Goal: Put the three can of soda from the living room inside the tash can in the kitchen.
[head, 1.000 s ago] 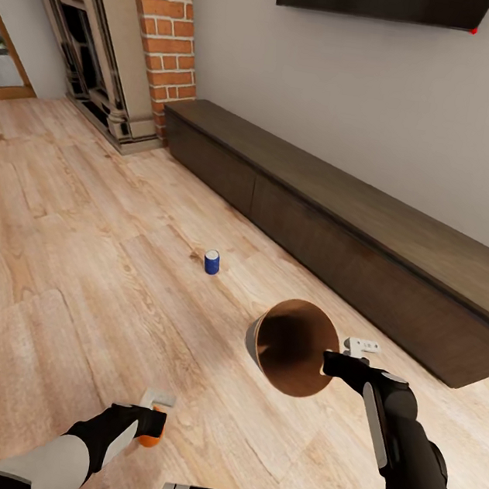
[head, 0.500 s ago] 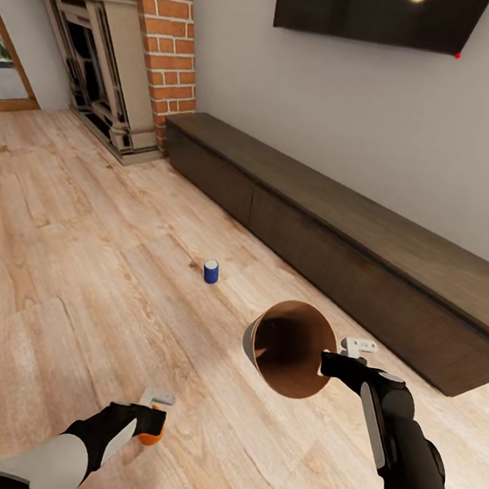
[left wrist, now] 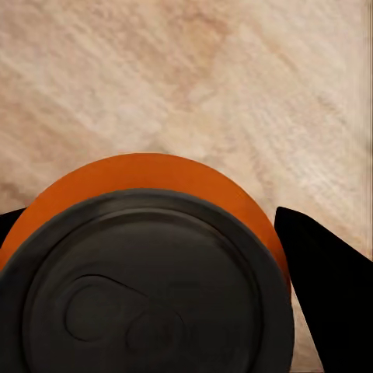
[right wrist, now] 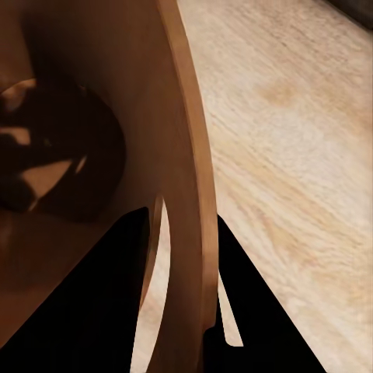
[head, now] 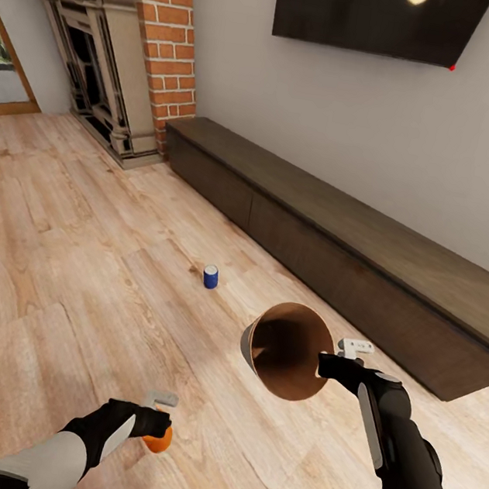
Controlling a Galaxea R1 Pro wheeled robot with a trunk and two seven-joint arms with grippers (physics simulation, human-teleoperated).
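Left claw (head: 156, 429): squeezing an orange can (head: 158, 441), held low, not yet over the bin | Right claw (head: 335, 357): pinching the bin (head: 285, 349) by its rim — mouth tipped toward me | Blue can (head: 210, 276): upright on floor (head: 61, 264), near the bench (head: 366, 270) — next to fetch

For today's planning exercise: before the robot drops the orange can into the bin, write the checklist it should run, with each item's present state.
1. Left claw shut on the orange can: ok.
2. Right claw shut on the trash can rim: ok.
3. Trash can mouth facing up to receive a can: ok, only slightly tilted.
4. Orange can above the mouth: not ok, well apart.
5. Blue can standing on the floor, reachable later: ok.
6. Trash can contents: cannot tell.
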